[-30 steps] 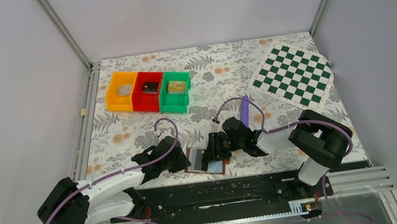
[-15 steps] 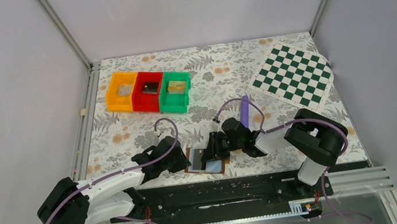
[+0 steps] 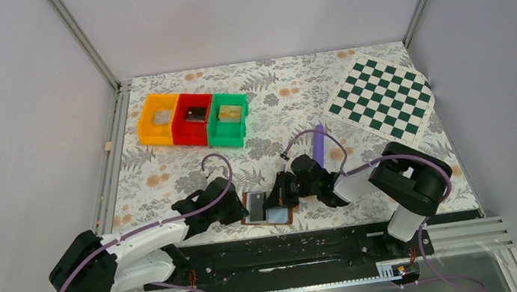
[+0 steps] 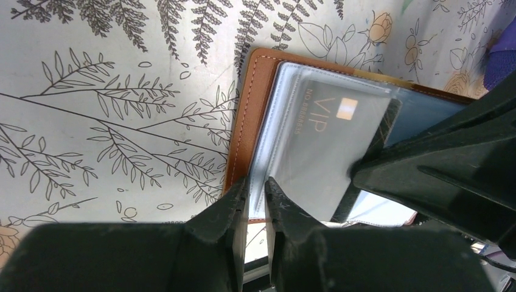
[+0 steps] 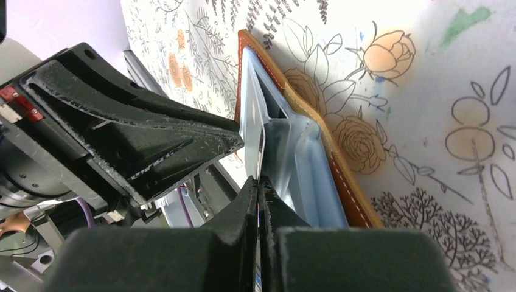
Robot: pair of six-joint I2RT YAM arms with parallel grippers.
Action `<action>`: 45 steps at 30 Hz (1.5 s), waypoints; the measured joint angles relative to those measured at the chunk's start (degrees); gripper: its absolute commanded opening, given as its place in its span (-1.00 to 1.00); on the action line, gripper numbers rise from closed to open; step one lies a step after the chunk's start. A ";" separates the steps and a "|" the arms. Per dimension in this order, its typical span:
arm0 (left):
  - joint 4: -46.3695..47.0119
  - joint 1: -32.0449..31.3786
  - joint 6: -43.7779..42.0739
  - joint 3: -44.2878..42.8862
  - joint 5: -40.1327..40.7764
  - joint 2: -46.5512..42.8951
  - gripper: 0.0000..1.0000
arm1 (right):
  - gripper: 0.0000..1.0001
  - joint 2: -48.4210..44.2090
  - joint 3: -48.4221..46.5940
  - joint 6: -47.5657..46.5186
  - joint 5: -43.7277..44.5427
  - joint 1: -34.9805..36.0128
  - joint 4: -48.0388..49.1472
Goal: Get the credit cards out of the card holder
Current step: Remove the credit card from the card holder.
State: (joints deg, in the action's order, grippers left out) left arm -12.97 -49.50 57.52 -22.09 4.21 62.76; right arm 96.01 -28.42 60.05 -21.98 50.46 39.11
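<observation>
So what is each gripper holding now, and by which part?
The left gripper pinches the card holder by the edge nearest it. The right gripper is shut at the inner sleeves; whether it grips one cannot be told.

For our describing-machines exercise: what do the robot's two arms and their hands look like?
Both the left arm and right arm have white links between bulky black joints, with a purple cable looping alongside each. The left hand and right hand are matte black, each with two tapering wedge-shaped fingers.
</observation>
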 measured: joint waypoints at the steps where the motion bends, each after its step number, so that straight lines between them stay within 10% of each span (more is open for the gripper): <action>1: 0.00 0.00 0.00 0.00 0.00 0.00 -0.67 | -1.00 -0.52 0.15 -0.02 0.07 -0.02 -0.33; 31: -9.70 0.00 -4.02 -5.01 0.31 -8.02 -0.38 | -1.00 -22.47 -2.58 -17.53 -0.39 -5.35 -29.35; 45: -10.95 0.72 -20.37 -13.60 -12.24 -19.19 -0.14 | -1.00 -24.94 -3.91 -26.45 -24.70 -6.84 -27.17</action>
State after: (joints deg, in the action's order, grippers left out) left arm -23.92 -48.77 37.15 -35.68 -8.03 43.57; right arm 71.07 -32.34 33.61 -46.68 43.62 11.94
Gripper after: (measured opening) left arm 0.424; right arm 0.015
